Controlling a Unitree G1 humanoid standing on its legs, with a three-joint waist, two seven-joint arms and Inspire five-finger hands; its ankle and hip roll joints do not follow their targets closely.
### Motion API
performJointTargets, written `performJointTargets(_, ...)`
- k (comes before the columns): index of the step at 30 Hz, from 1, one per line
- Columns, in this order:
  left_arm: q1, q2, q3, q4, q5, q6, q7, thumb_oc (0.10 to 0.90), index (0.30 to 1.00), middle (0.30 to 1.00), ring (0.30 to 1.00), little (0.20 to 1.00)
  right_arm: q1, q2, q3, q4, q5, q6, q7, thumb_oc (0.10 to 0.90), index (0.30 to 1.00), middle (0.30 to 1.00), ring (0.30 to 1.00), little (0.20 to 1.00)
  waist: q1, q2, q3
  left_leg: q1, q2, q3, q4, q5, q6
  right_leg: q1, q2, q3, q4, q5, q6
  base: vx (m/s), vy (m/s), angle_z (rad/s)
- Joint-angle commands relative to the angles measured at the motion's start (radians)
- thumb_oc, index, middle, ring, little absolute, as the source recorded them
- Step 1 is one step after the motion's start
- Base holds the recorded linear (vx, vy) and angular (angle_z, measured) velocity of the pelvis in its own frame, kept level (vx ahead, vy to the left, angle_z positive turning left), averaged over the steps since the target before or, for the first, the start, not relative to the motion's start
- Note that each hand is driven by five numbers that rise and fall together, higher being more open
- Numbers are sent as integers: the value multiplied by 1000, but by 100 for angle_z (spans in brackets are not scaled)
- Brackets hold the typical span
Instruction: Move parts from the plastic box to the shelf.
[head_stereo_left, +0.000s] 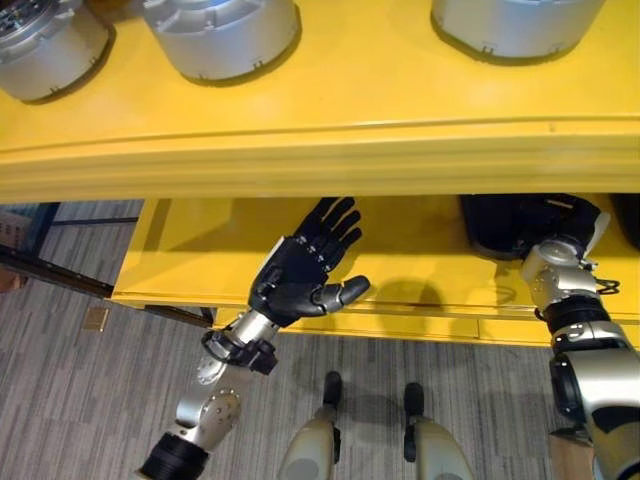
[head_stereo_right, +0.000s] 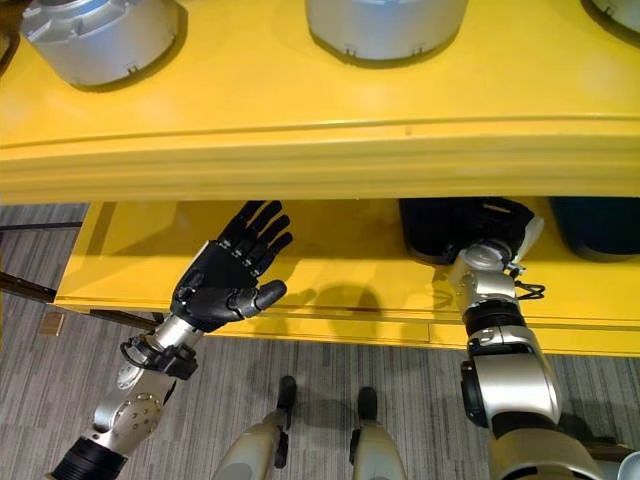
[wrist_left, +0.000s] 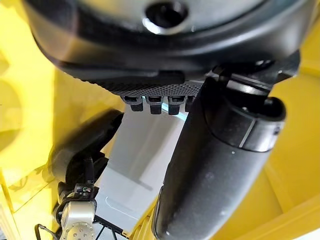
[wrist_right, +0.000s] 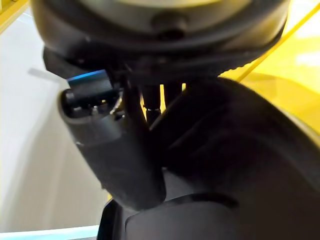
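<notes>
My right hand reaches into the lower level of the yellow shelf and lies on a black rounded part standing there. In the right wrist view its thumb presses against the part's dark curved side, with the fingers curled past it. My left hand hovers over the lower level to the left, fingers straight and spread, palm empty. Its thumb shows in the left wrist view with nothing against it.
Four silver-grey round parts stand on the shelf's upper level, whose front edge overhangs the lower level. Another dark part sits at the lower level's far right. Grey carpet lies below.
</notes>
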Motion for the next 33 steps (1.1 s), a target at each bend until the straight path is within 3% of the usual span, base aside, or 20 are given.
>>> performJointTargets(1, -86, -35, 26, -74, -19, -79, -37, 900, 1000, 1000, 1000, 1000, 31, 34, 28, 40, 13, 19, 10, 900, 1000, 1000, 1000, 1000, 15, -21, -4, 5, 6, -10, 29, -44, 2, 42, -53, 14, -32, -1, 9, 0, 0, 0)
performJointTargets(9, -78, -31, 31, -75, -32, -75, -50, 900, 1000, 1000, 1000, 1000, 36, 27, 12, 35, 31, 34, -11, 900, 1000, 1000, 1000, 1000, 13, -21, -5, 9, 3, -8, 32, -48, 3, 45, -54, 18, -32, -1, 9, 5, 1, 0)
performJointTargets(33, -49, -54, 27, -83, -17, -74, -65, 900, 1000, 1000, 1000, 1000, 103, 79, -19, -187, -8, -78, -55, 900, 1000, 1000, 1000, 1000, -12, -15, -4, 15, -4, 0, 33, -52, 10, 43, -47, 43, -23, -4, 6, -3, 3, -1)
